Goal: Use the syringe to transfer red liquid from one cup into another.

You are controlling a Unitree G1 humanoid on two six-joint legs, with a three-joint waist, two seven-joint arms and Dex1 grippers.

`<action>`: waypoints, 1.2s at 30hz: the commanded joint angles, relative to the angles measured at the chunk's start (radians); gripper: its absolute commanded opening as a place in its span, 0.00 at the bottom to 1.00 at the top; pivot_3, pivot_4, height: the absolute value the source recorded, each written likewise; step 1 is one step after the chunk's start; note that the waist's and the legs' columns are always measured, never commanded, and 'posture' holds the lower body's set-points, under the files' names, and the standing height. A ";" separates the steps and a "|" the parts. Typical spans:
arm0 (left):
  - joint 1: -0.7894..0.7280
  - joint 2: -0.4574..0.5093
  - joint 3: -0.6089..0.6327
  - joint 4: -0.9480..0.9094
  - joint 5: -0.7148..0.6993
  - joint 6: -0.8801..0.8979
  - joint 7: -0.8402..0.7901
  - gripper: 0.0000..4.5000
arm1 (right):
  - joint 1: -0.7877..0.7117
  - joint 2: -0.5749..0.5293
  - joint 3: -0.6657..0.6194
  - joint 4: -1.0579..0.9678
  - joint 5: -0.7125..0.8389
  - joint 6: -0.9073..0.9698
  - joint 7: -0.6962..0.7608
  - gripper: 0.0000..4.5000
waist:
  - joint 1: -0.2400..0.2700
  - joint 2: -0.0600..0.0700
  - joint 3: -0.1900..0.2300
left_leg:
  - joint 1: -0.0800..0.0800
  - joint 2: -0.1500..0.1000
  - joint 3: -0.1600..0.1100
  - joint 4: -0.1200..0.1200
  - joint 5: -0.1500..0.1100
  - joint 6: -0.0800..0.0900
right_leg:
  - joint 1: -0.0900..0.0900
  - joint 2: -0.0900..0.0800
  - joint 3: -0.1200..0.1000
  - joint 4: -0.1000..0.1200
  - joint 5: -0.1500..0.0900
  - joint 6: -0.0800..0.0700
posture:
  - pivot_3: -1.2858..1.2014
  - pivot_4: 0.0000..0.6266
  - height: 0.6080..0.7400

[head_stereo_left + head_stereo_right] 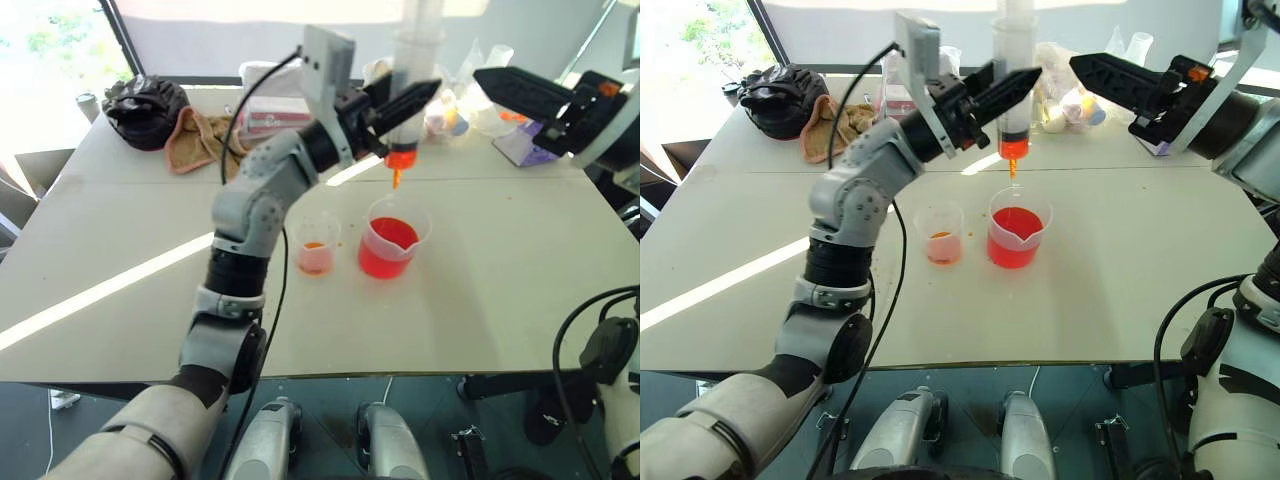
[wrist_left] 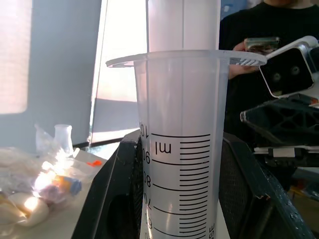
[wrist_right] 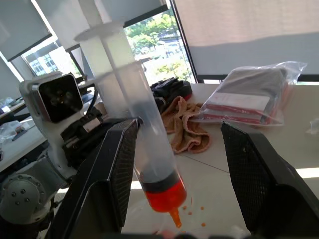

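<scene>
My left gripper (image 1: 410,105) is shut on the syringe (image 1: 418,55) and holds it upright. The syringe's orange tip (image 1: 400,160) points down, a little above the larger spouted cup (image 1: 420,222). That cup is about half full of red liquid (image 1: 385,258). A little red liquid sits in the bottom of the syringe barrel (image 3: 162,191), under the dark seal. Just left of the big cup stands the smaller cup (image 1: 316,232), with a thin pale orange layer in it. My right gripper (image 1: 490,82) is open at the right, level with the syringe and apart from it.
At the table's back lie a black bag (image 1: 145,110), a brown towel (image 1: 200,140), a plastic bag of packs (image 1: 270,115) and bagged clutter (image 1: 455,110). A person in black (image 2: 249,30) holding a phone stands beyond the table. Bare tabletop (image 1: 480,300) surrounds both cups.
</scene>
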 commanded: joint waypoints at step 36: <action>0.382 0.228 -0.078 -0.241 0.069 -0.166 -0.100 0.33 | -0.161 0.156 0.280 -0.091 -0.079 -0.034 0.042 0.61 | -0.023 0.000 0.000 | 0.000 0.000 0.000 -0.002 0.000 -0.001 | 0.000 -0.004 0.001 -0.004 -0.002 -0.004 | 0.52 0.24 1.00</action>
